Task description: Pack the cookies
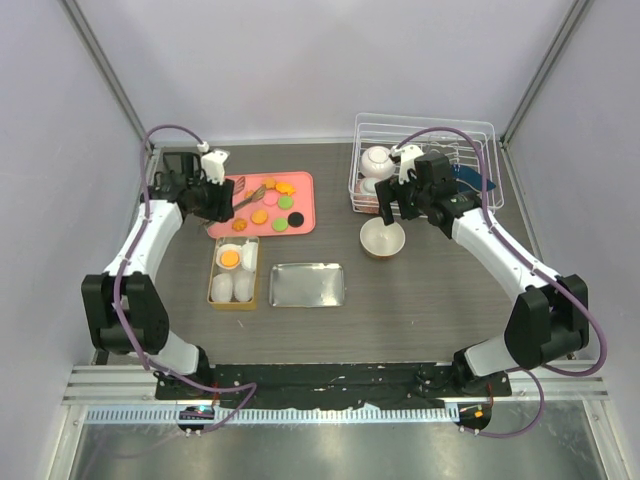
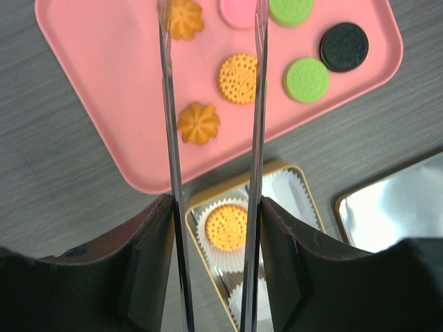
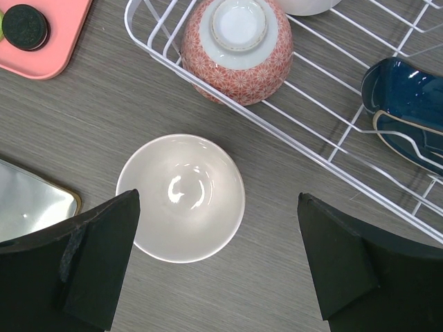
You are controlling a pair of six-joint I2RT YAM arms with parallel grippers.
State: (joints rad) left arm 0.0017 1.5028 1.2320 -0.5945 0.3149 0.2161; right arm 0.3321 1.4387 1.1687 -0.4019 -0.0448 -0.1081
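Cookies (image 1: pixel 268 205) in top cam lie mostly on pink tray (image 1: pixel 308 200), one already in tin (image 1: pixel 213 292) beside it, keeping hauls short. L wrist: left gripper (image 2: pixel 216 228) pinches tongs (image 2: pixel 172 138), blades flanking flower cookie (image 2: pixel 199 123), prob. next pick. R wrist: right gripper (image 3: pixel 218 207) wide, empty, parked over bowl (image 3: pixel 180 197).

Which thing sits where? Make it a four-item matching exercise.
Things:
1 black cookie
2 paper cups
3 white bowl
4 red bowl

Places:
A upside down in the wire rack
B on the pink tray
C straight on the table
D in the gold box

Pairs: 1-B; 2-D; 3-C; 4-A
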